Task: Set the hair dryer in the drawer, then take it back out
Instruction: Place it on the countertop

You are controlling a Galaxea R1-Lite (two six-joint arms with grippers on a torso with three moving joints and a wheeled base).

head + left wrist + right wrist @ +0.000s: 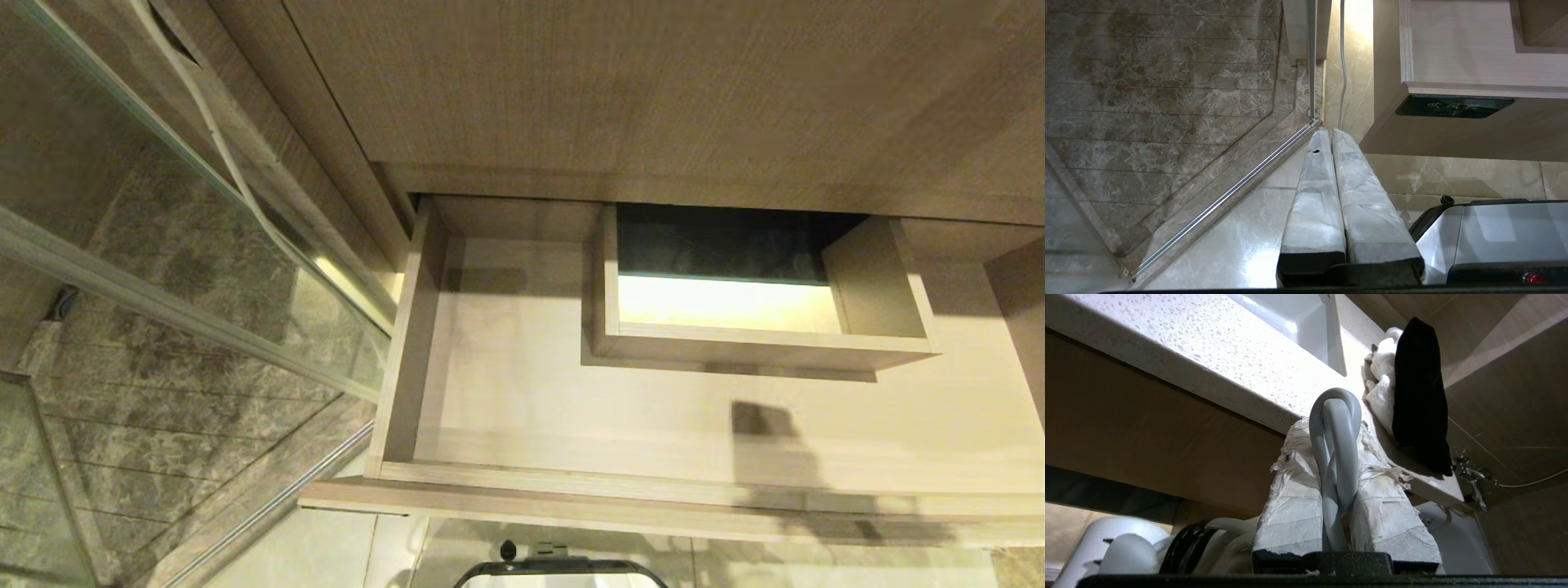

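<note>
White tape-wrapped fingers of my right gripper (1336, 473) are clamped on the looped grey-white cord (1336, 428) of the small white hair dryer (1122, 547), whose rounded body and dark grille ring hang just below and beside the fingers. Beyond the fingertips sit a speckled white stone counter edge (1208, 363), a crumpled white cloth towel (1378, 384) and a black fabric pouch (1419, 396).

Wide shallow light wood-grain drawer (408, 343) stands pulled out and holds nothing; this gripper is outside the head view. I judge the step to be carrying the dryer to the drawer. Since I hold only the cord, the body can swing, so I go slowly, clear the drawer's front rim, and lower onto the open floor away from the boxed cut-out (759, 343).

Left gripper (1327, 134) is parked low, fingers pressed together, near the drawer's black label plate (1453, 107).
</note>
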